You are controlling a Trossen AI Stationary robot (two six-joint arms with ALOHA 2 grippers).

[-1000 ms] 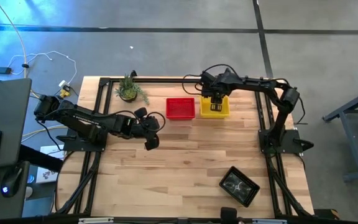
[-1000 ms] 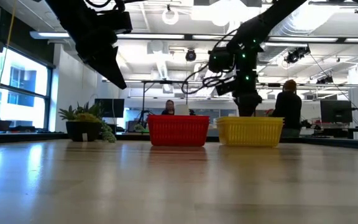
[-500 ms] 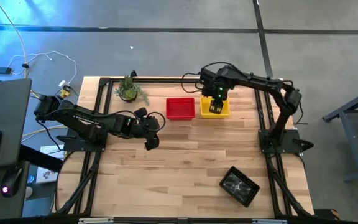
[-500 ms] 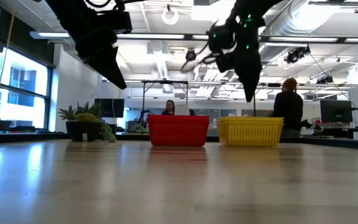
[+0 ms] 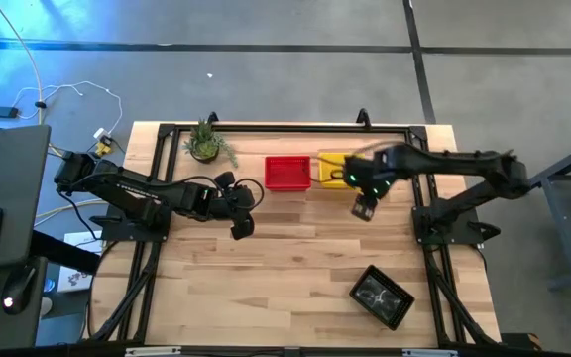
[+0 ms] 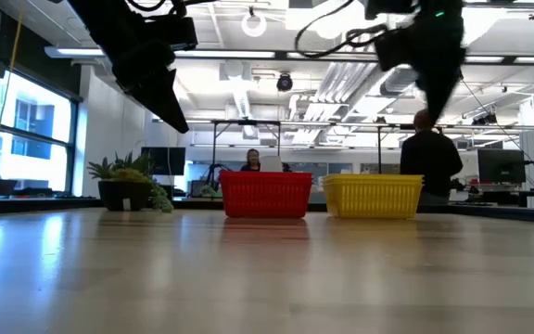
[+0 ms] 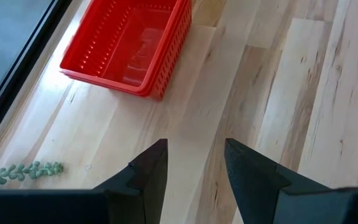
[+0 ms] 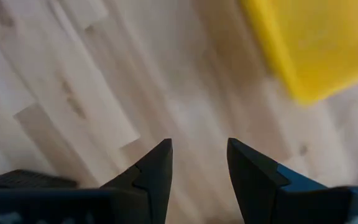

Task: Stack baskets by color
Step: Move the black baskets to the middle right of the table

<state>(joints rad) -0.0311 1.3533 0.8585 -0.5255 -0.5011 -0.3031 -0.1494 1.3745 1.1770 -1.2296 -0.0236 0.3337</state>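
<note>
A red basket (image 5: 287, 173) and a yellow basket (image 5: 331, 169) stand side by side on their bottoms at the table's far middle; the low view shows both, red basket (image 6: 265, 195) and yellow basket (image 6: 372, 197). A black basket (image 5: 382, 296) lies near the front right. My right gripper (image 5: 365, 210) hangs open above bare wood just near of the yellow basket (image 8: 319, 43), pointing down, nothing between its fingers. My left gripper (image 5: 241, 224) waits open at the table's left middle, slanting down, with the red basket (image 7: 129, 46) ahead of it.
A small potted plant (image 5: 206, 144) stands at the far left of the table. A black metal frame (image 5: 266, 127) runs along the table's edges. Bare wood lies open across the middle and near side. People stand in the room behind the table (image 6: 431, 153).
My right gripper has risen from over the yellow basket and swung toward the table's near and right side, rolling about its own axis as it went. It now hangs over bare wood. The baskets have stayed where they were.
</note>
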